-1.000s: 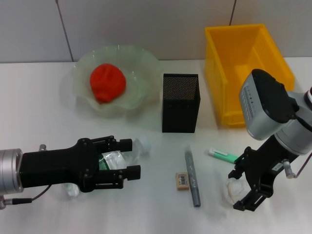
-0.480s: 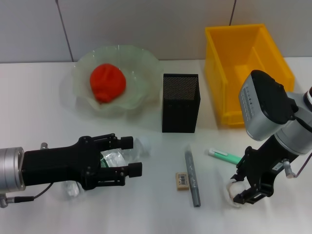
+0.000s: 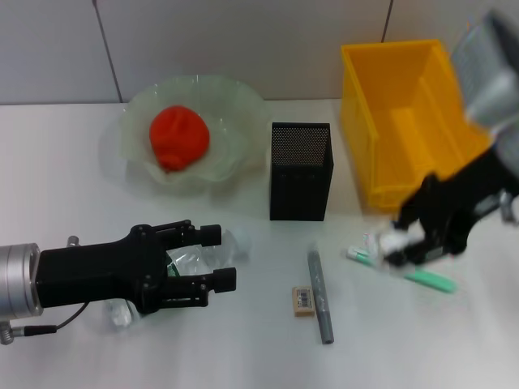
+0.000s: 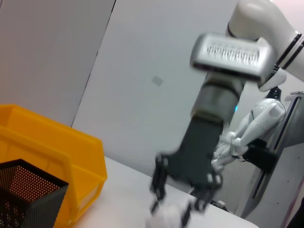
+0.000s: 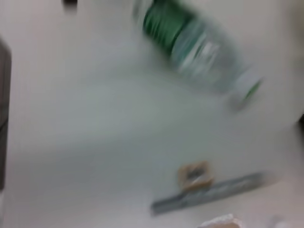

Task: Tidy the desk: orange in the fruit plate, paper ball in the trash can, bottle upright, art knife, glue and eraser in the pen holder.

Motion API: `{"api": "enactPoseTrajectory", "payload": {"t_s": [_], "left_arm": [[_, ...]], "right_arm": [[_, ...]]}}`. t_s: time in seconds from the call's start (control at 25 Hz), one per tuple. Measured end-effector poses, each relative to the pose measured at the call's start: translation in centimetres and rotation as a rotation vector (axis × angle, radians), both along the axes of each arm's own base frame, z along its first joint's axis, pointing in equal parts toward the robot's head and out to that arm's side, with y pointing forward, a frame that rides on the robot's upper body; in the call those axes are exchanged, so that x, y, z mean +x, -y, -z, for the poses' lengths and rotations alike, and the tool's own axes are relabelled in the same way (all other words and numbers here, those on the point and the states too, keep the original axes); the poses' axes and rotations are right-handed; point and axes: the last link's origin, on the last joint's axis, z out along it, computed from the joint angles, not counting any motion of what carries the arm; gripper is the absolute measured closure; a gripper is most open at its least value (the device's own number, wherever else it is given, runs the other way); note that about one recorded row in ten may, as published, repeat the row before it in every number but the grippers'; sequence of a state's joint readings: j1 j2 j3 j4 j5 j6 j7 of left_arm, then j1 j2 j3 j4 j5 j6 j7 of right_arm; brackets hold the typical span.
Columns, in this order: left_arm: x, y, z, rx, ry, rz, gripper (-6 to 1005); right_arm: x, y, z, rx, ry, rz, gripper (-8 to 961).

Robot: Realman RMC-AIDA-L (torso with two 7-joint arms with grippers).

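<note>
Paper ball [image 3: 395,241] pinched in right gripper [image 3: 403,247], raised just beside trash can [image 3: 409,113]. Bottle [image 3: 195,261] lying flat, under open left gripper [image 3: 219,258]; green label unreadable. Eraser [image 3: 303,299] with barcode sleeve beside grey knife [image 3: 319,295]. Orange [image 3: 179,138] in fruit plate [image 3: 235,113].

A white desk [image 3: 73,162] stands against grey wall panels [image 3: 243,40].

Robotics lab, test bench setup. White tabletop [image 3: 65,194] against plain grey panelled wall [image 3: 243,40] with dark seams. Second white humanoid robot [image 4: 259,126] stands in background beside dark stand, seen from left wrist view. Staged desk props laid out: yellow bin [image 3: 405,113], black mesh cup [image 3: 300,172].
</note>
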State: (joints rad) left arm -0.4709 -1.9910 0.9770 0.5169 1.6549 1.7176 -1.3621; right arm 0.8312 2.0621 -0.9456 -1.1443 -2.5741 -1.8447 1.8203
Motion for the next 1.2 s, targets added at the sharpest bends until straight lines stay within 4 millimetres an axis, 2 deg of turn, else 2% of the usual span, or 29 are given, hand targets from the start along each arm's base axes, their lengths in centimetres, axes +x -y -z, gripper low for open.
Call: {"api": "enactPoseTrajectory", "payload": {"t_s": [0.28, 0.4, 0.48, 0.56, 0.84, 1.12, 1.2], "left_arm": [[0.0, 0.0, 0.0, -0.001, 0.0, 0.001, 186], [0.1, 0.0, 0.0, -0.001, 0.001, 0.002, 187], [0.1, 0.0, 0.0, -0.002, 0.002, 0.003, 187], [0.1, 0.0, 0.0, -0.002, 0.002, 0.003, 187], [0.1, 0.0, 0.1, -0.005, 0.005, 0.002, 187], [0.1, 0.0, 0.1, -0.009, 0.006, -0.003, 186], [0.1, 0.0, 0.1, -0.009, 0.006, -0.003, 186]], "right_arm": [[-0.9, -2.9, -6.3, 0.303, -0.242, 0.059, 528], [-0.2, -4.5, -8.6, 0.501, -0.33, 0.108, 526], [0.5, -5.3, -9.4, 0.603, -0.351, 0.142, 524], [1.5, -6.3, -9.2, 0.69, -0.341, 0.178, 523], [2.3, -7.8, -7.0, 0.753, -0.29, 0.222, 517], [2.7, -8.2, -5.3, 0.742, -0.235, 0.243, 512], [2.7, -8.3, -5.3, 0.759, -0.239, 0.241, 360]]}}
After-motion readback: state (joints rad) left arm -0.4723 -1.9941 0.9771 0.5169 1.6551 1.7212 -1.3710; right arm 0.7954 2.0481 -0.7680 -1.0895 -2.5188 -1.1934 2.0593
